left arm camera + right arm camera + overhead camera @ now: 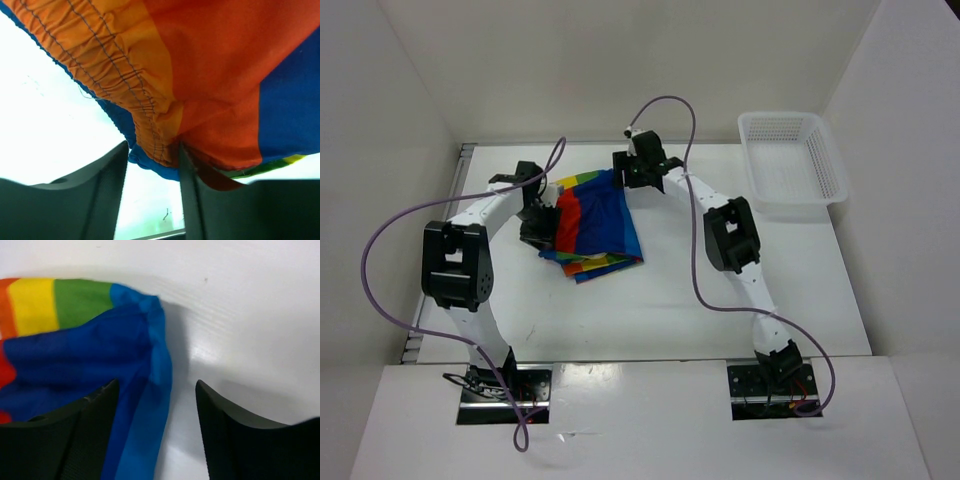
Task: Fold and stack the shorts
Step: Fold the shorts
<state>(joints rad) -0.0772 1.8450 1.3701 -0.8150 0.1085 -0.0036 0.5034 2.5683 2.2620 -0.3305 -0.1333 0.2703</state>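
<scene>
The rainbow-striped shorts [592,225] lie bunched and partly folded on the white table, between my two grippers. My left gripper [534,218] is at their left edge. In the left wrist view its fingers stand apart [152,155], and the gathered orange waistband [125,75] of the shorts [220,75] reaches just between their tips. My right gripper [625,176] is at the far right corner of the shorts. In the right wrist view it is open [157,390], with the blue edge of the shorts [75,345] lying between the jaws beside the left finger [95,425].
A white lattice plastic basket [793,203] stands at the back right of the table. White walls close in the table [720,290] at the back and both sides. Purple cables loop above both arms.
</scene>
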